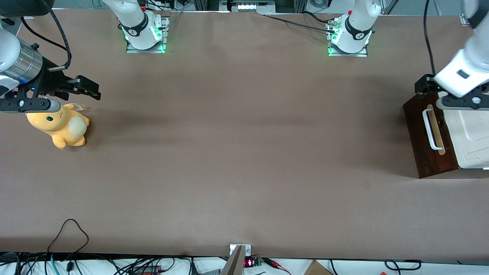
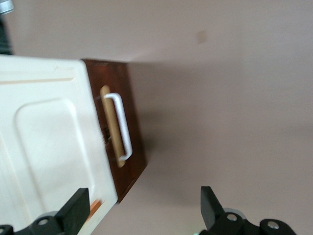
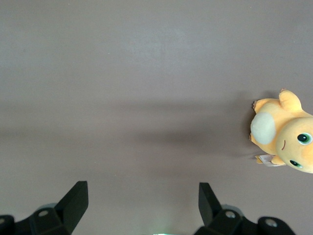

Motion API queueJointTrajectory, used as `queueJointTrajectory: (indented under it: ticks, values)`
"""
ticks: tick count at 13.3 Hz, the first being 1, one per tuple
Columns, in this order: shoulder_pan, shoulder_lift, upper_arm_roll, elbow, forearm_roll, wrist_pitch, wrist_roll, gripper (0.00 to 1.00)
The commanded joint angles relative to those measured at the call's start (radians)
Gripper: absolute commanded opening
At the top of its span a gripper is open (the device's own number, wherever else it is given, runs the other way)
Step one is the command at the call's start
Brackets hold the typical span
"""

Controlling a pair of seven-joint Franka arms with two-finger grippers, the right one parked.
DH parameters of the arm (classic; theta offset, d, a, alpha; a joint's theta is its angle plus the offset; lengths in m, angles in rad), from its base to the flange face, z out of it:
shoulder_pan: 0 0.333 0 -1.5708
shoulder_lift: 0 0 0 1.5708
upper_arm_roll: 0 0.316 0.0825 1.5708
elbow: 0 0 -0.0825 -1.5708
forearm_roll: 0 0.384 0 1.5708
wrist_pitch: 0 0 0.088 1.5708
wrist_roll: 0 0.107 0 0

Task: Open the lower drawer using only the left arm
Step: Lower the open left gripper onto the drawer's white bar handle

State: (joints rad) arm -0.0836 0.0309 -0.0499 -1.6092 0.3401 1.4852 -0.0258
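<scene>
Hovering above the cabinet at the working arm's end of the tabletop (image 1: 237, 152), the left arm (image 1: 464, 68) carries its hand (image 2: 142, 213) with the fingers (image 2: 209, 203) spread wide and holding nothing. That wide spread suits a bar grip: the jaws need room to drop either side of the white handle (image 1: 430, 130) before they close.

The lower drawer (image 1: 422, 141) looks shut, its dark brown front flush under the cream panel (image 1: 471, 133) of the cabinet, though the steep angle makes a small gap hard to rule out. Its front faces toward the parked arm's end of the tabletop, so a pull would have to run that way, over bare surface.

From the wrist camera the handle (image 2: 122, 127) stands clear of its pale wood strip (image 2: 111, 125), leaving space for a finger to slip under. The hand is well apart from it, so the approach is probably not finished.

A yellow plush toy (image 1: 61, 126) lies toward the parked arm's end, well out of the drawer's path.
</scene>
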Motion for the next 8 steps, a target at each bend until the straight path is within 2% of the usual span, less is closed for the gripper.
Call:
queueJointTrajectory:
  ticks: [1,3,5,6,8]
  values:
    - [-0.002,0.020,-0.069,-0.039,0.164,-0.048,-0.120,1.00]
    - [-0.002,0.024,-0.122,-0.107,0.271,-0.066,-0.218,1.00]
    - [-0.001,0.026,-0.180,-0.235,0.388,-0.071,-0.391,1.00]
    - [-0.001,0.030,-0.191,-0.298,0.433,-0.069,-0.484,1.00]
    - [-0.001,0.052,-0.212,-0.403,0.477,-0.063,-0.645,1.00]
